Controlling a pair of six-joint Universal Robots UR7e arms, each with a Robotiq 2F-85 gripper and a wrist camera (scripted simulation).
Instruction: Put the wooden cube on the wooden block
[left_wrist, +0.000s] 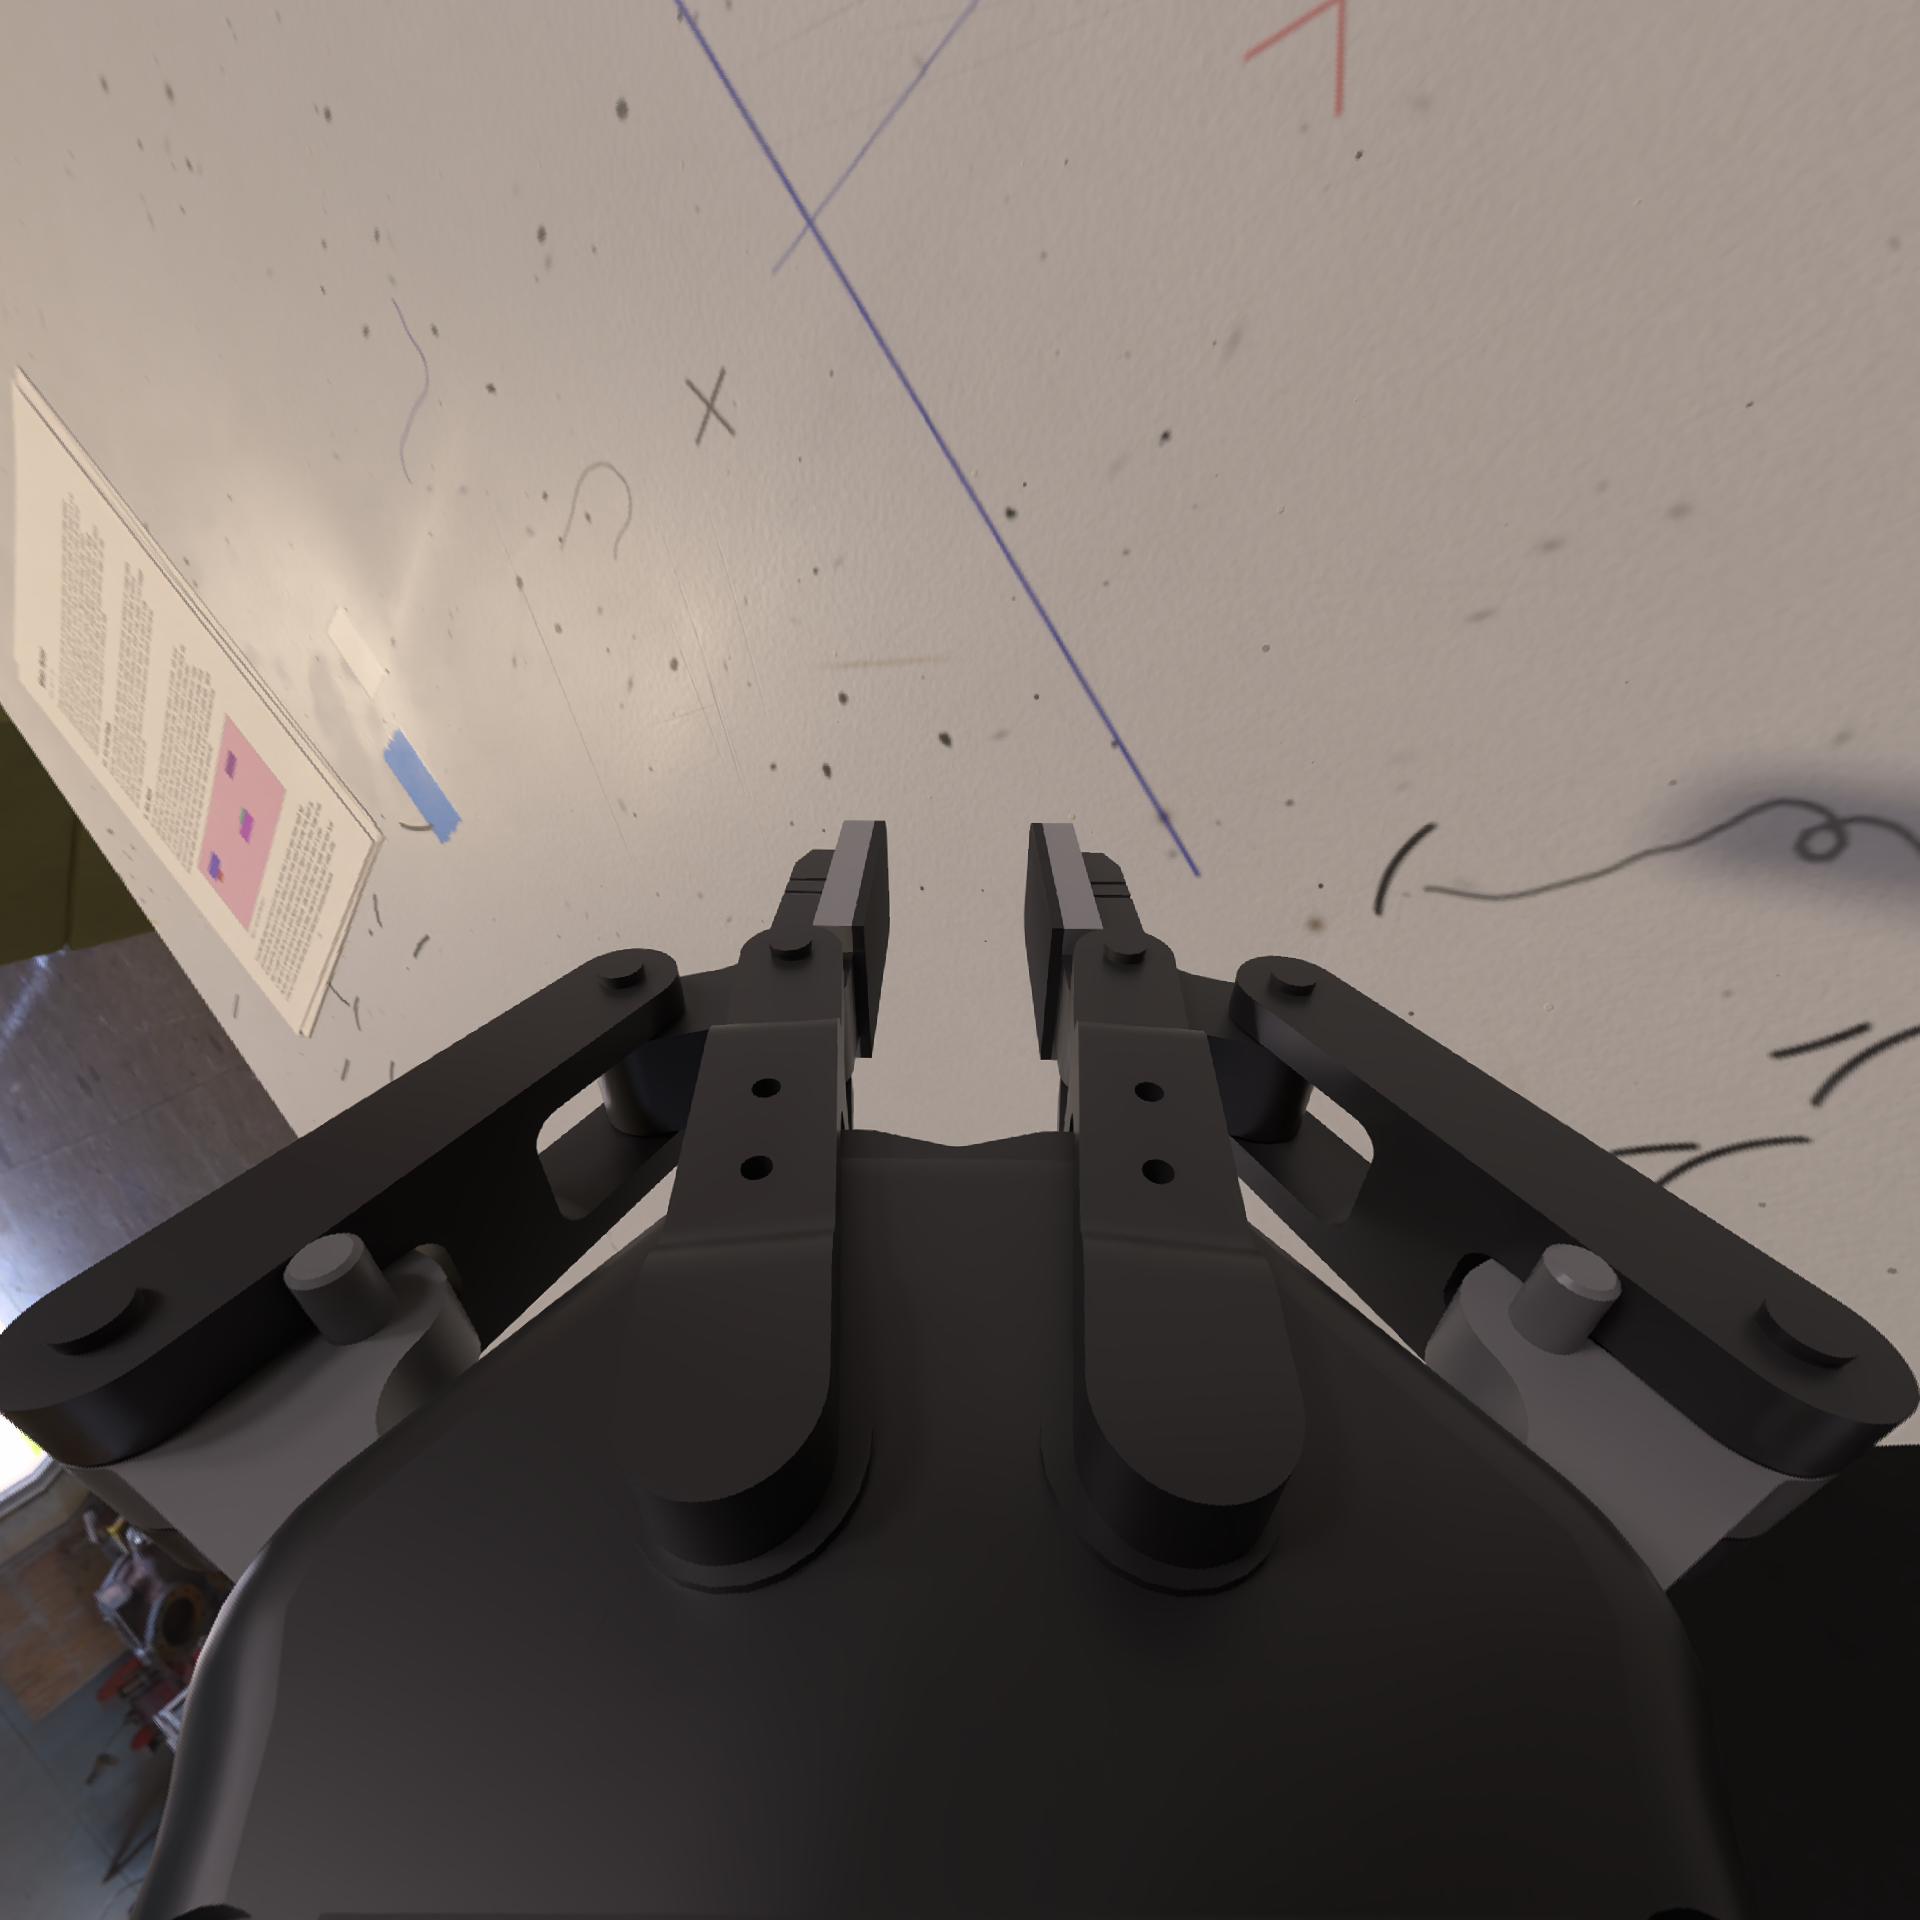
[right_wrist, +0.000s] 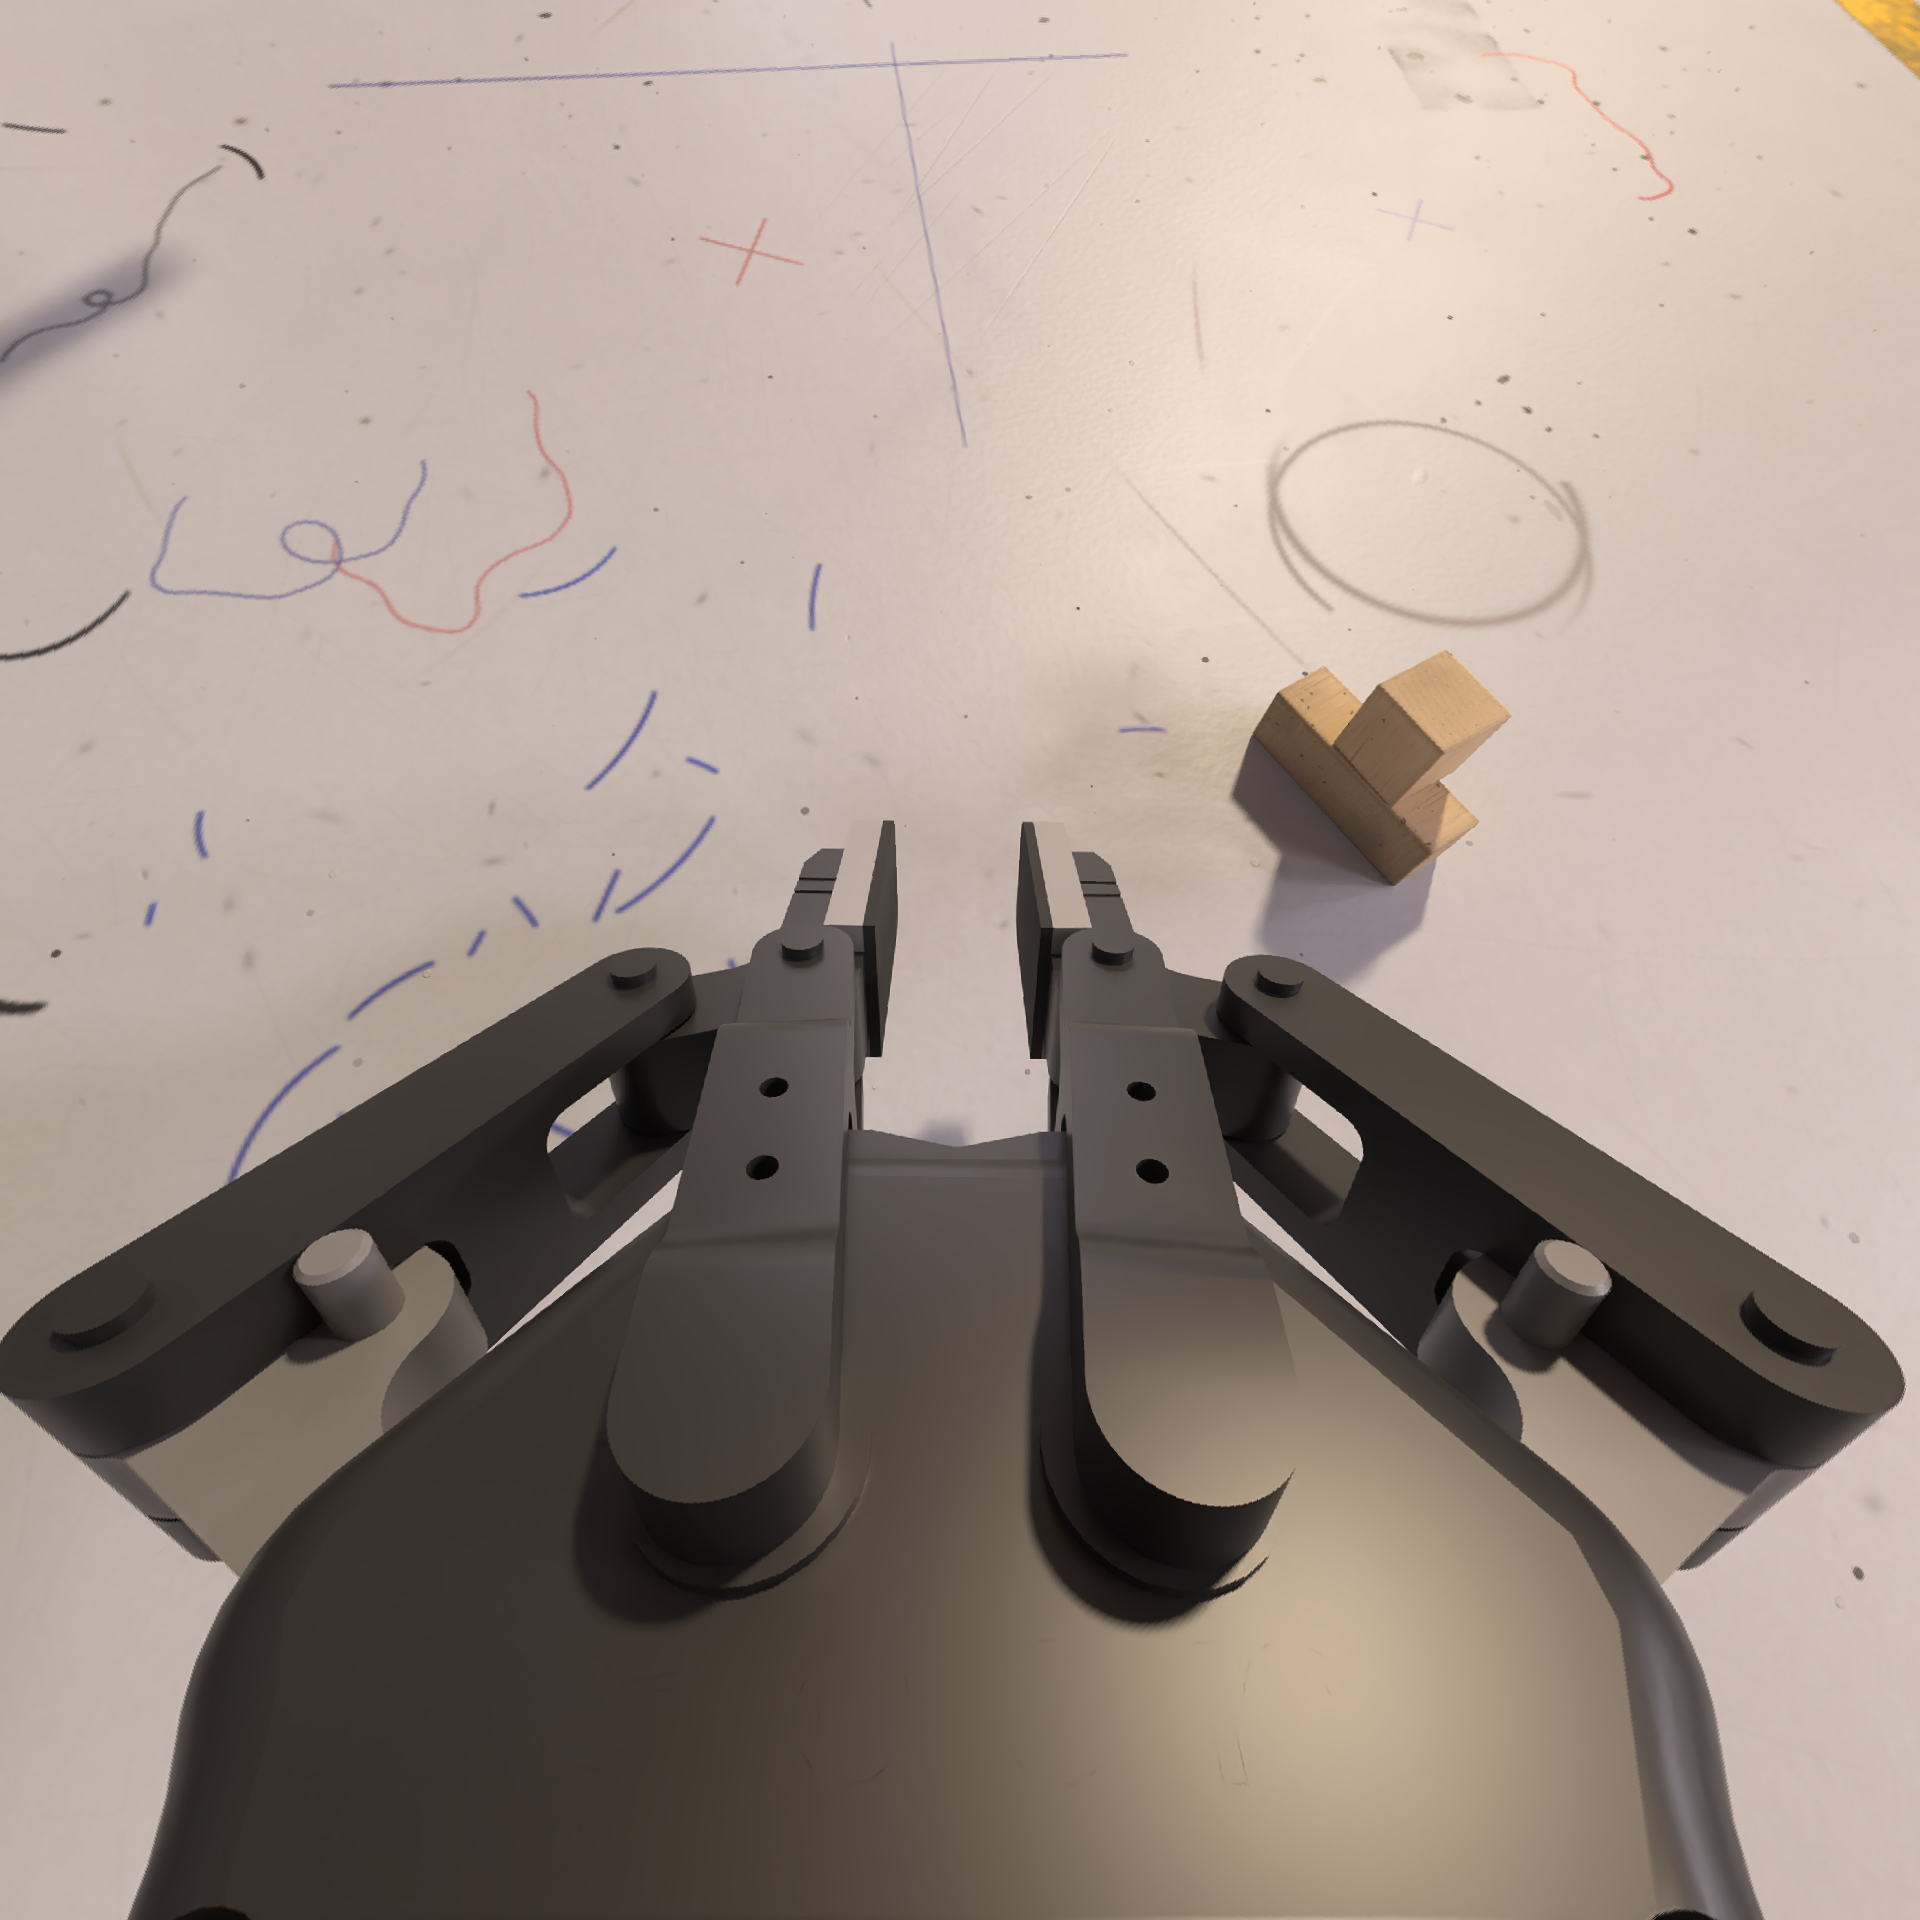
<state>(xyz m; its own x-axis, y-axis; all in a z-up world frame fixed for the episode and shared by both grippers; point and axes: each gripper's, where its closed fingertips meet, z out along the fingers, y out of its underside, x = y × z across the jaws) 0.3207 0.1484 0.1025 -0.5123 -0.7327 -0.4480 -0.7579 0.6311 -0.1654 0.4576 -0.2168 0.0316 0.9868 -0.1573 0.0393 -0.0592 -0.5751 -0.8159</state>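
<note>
- Wooden cube (right_wrist: 1421, 719) sits atop wooden block (right_wrist: 1351, 790), on the table (right_wrist: 1039, 520), right of the right gripper (right_wrist: 958, 883).
- Block's long axis runs diagonally, far-left to near-right.
- Right gripper: narrow gap, empty.
- Left gripper (left_wrist: 958, 883): narrow gap, empty.

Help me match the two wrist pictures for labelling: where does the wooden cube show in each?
Left wrist view: not in it.
Right wrist view: wooden cube at right of centre, on the wooden block.
Shared landmark: the black looped scribble on the table.
</note>
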